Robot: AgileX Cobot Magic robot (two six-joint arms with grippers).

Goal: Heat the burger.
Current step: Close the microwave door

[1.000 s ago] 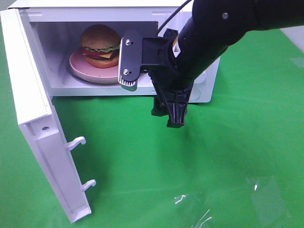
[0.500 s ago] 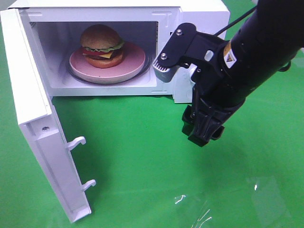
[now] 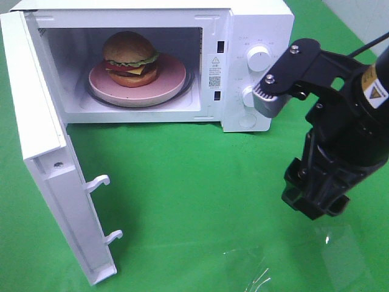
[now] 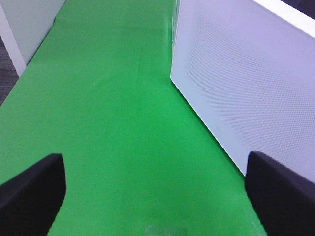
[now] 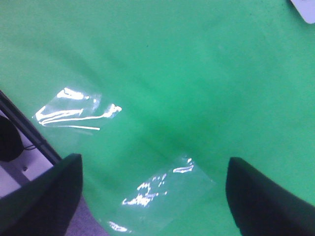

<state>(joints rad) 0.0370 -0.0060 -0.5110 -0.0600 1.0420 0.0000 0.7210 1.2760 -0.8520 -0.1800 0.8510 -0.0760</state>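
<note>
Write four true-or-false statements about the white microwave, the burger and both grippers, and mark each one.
1. The white microwave's hinged door stands open. True.
2. The golden-bunned burger lies outside the microwave. False: it sits on the round pink plate inside the microwave.
3. The right gripper holds the burger. False: it hangs open and empty above the green cloth.
4. The left gripper is open, holding nothing. True.

Burger (image 3: 129, 59) upright on pink plate (image 3: 171, 74)
</note>
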